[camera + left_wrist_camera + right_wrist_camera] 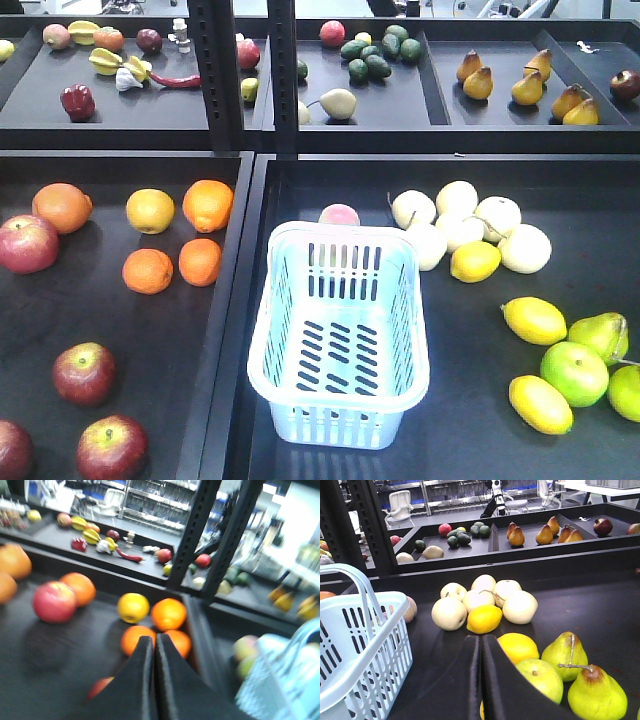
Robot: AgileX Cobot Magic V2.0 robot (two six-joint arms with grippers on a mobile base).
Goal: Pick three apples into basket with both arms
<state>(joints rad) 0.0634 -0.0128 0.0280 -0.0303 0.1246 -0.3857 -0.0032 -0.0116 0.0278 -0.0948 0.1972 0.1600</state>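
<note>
Three dark red apples lie in the left tray of the front view: one [84, 373], one [111, 447] and one cut by the left edge [12, 450]. The pale blue basket [335, 425] stands empty in the middle tray. Neither arm shows in the front view. My left gripper [154, 639] is shut with nothing in it, above the left tray; a red apple [100, 686] peeks out beside its left finger. In the right wrist view my right gripper [481, 639] is also shut and empty, right of the basket [395, 611].
A pinker apple [27, 243] and several oranges [207, 204] share the left tray. A raised black divider [222, 330] separates it from the basket's tray. Right of the basket lie pale pears [460, 228], lemons [534, 320], green pears [596, 694] and a green apple [574, 372]. Shelf posts [218, 70] stand behind.
</note>
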